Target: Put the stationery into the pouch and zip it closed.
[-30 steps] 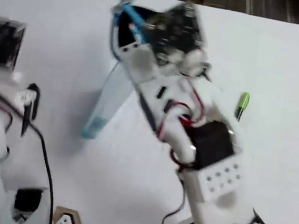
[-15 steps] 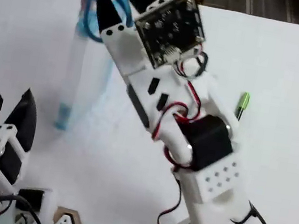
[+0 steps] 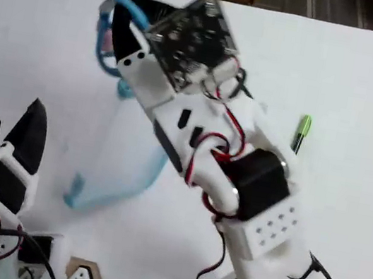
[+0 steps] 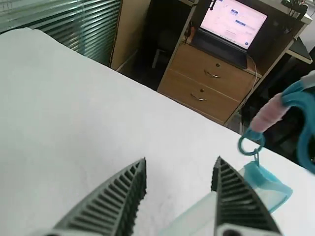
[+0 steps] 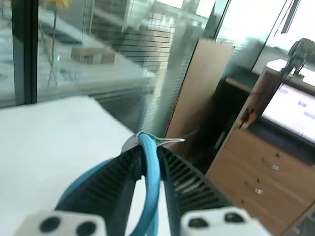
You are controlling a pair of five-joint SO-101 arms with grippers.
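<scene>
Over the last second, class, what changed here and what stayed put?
The right gripper, shut on the pouch, carried its top leftward; the hanging pouch swung and now shows wider. The left gripper came up at the near left, open. The green pen stayed on the table.

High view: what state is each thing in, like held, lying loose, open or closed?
pouch: held up by its blue strap, hanging tilted; cannot tell whether it is zipped.
green pen: lying on the table, outside the pouch.
right end effector: shut on the pouch.
left end effector: open, holding nothing.
</scene>
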